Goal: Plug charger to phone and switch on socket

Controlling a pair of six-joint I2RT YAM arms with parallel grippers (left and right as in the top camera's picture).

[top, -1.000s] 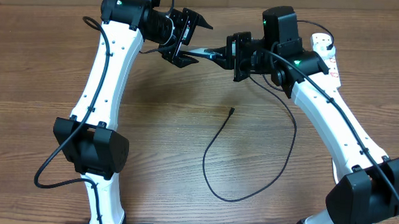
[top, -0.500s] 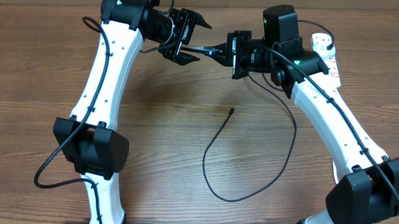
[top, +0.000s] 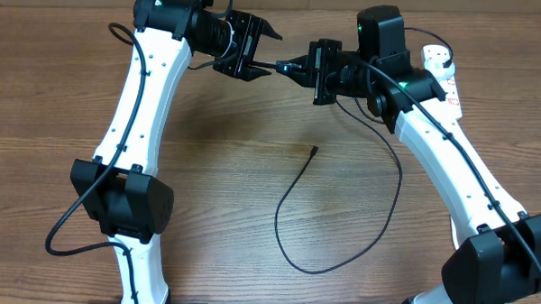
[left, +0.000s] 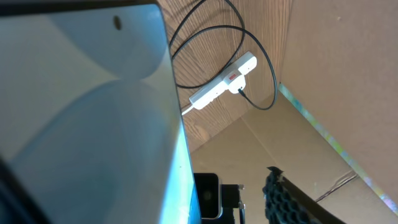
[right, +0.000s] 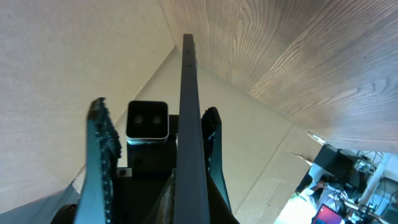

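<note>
Pinching the phone [right: 188, 124] edge-on, the right end effector [top: 302, 70] is fully closed on it and holds it in the air, probably to offer the free end across. Facing it, the left end effector [top: 260, 54] stands partly open around that end, one finger [left: 283, 196] clear of the glass, so I judge there is no second grip yet. Below both, the charger [top: 314, 152] lies loose on the bench [top: 55, 117], tip unplugged. Beyond the right end effector sits the socket [left: 224, 81], its switches too small to read.
</note>
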